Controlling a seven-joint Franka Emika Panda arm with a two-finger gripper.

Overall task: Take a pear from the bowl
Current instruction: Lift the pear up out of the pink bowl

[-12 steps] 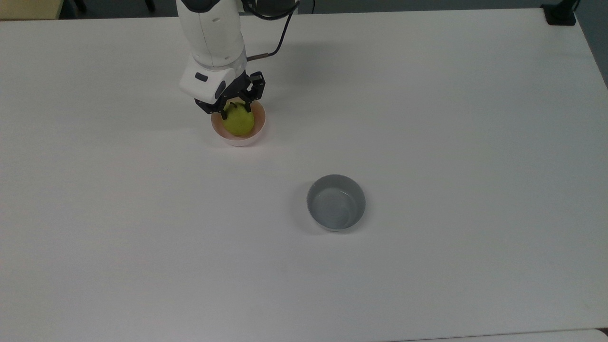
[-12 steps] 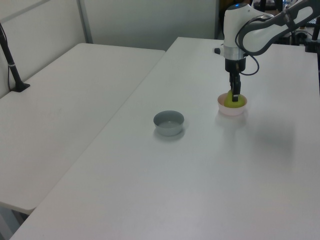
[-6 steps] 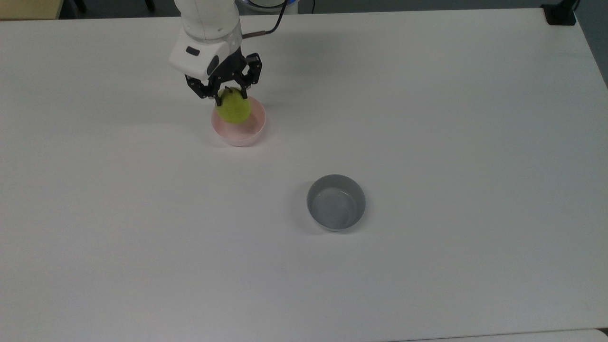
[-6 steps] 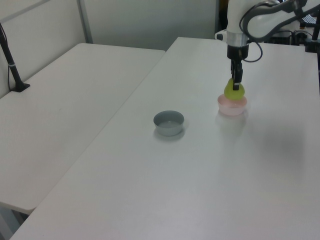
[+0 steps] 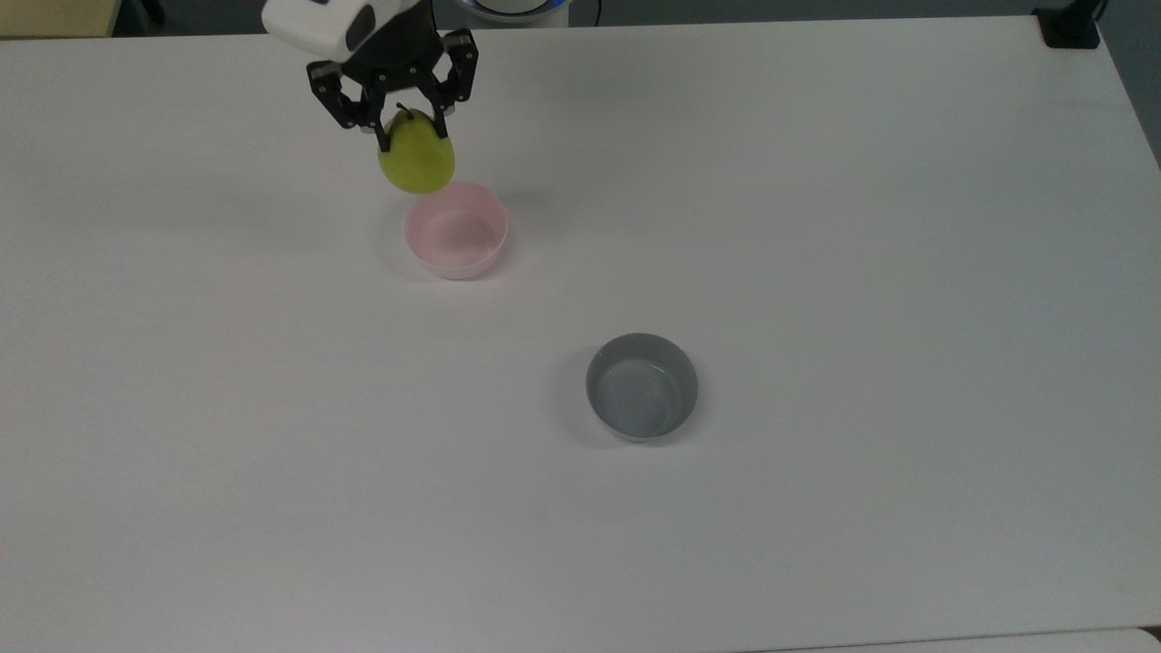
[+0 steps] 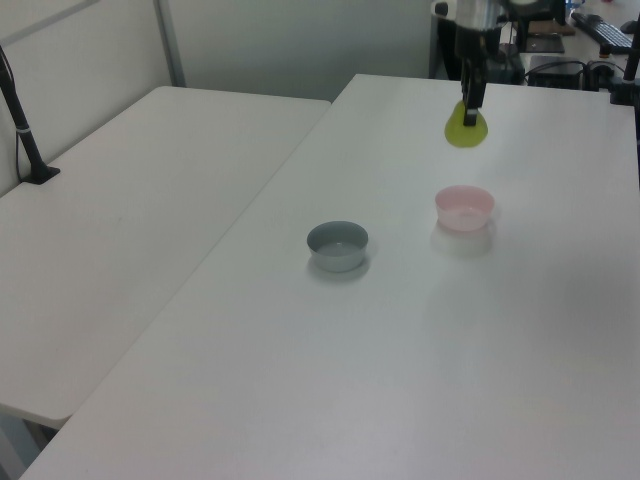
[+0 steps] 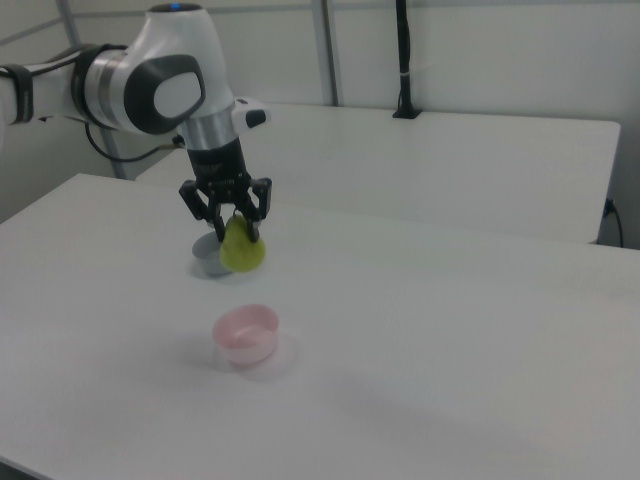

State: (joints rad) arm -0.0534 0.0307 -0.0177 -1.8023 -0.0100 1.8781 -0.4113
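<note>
The gripper (image 5: 410, 122) is clamped on the top of the pear (image 5: 417, 161), one black finger (image 5: 384, 136) on each side of the neck, the dark stem poking up between them. The pear hangs in the air, bottom down, clear of everything. In the right view the gripper (image 7: 234, 229) holds the pear (image 7: 242, 250) well above the counter (image 7: 450, 330), and the white arm (image 7: 160, 85) reaches in from the right view's left. Below the fruit sits the pink bowl (image 5: 455, 238), upright on the counter (image 5: 816, 272), with its smooth inside bare. The left view shows the pear (image 6: 466, 128) high over the bowl (image 6: 464, 207), with open air between them. Further out stands a grey bowl (image 5: 642, 386), well apart from the pink one, toward the top view's lower right.
</note>
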